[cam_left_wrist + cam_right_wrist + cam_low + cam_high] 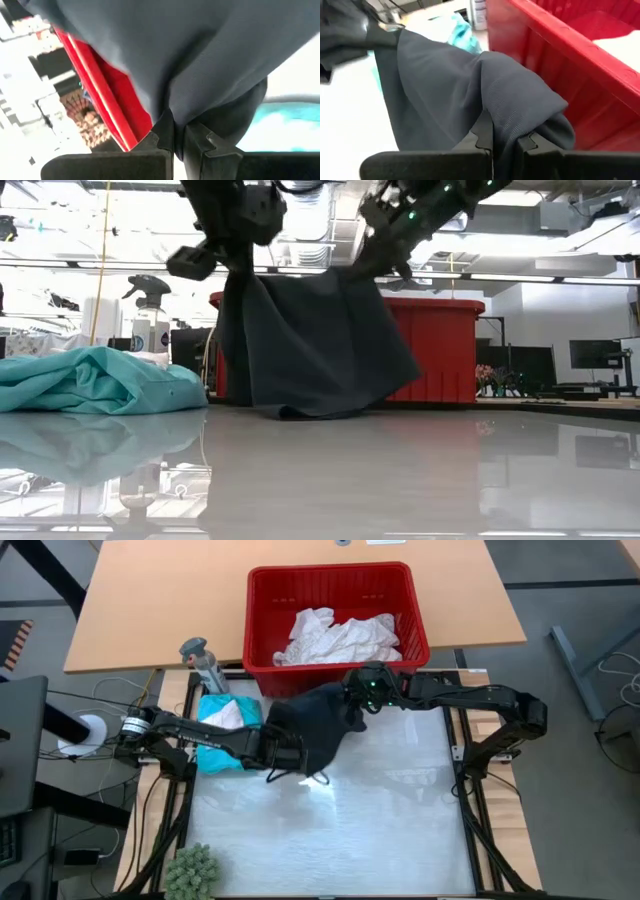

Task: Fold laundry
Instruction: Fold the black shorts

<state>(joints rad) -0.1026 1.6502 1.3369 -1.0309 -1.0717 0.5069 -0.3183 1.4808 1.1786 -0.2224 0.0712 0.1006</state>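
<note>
One red basket of ribbed plastic stood at the far side of the table, rectangular and open-topped, and in it lay a crumpled heap of white garments, soft and creased, filling the middle of the basket floor. Just in front of the basket, the black garment hung in the air between the two arms, a smooth, finely woven dark cloth falling in broad folds, its lower edge touching the glossy pale tabletop in the low view. The left gripper was clenched on one upper edge of that cloth, a fold pinched between its dark fingers; the right gripper was likewise clamped on the other upper edge, close to the basket's front wall. To the left of the black cloth a teal garment lay bunched on the table, soft and rumpled, with something white on top of it. A spray bottle stood upright just beyond it, and a small green fuzzy plant sat at the near left corner.
</note>
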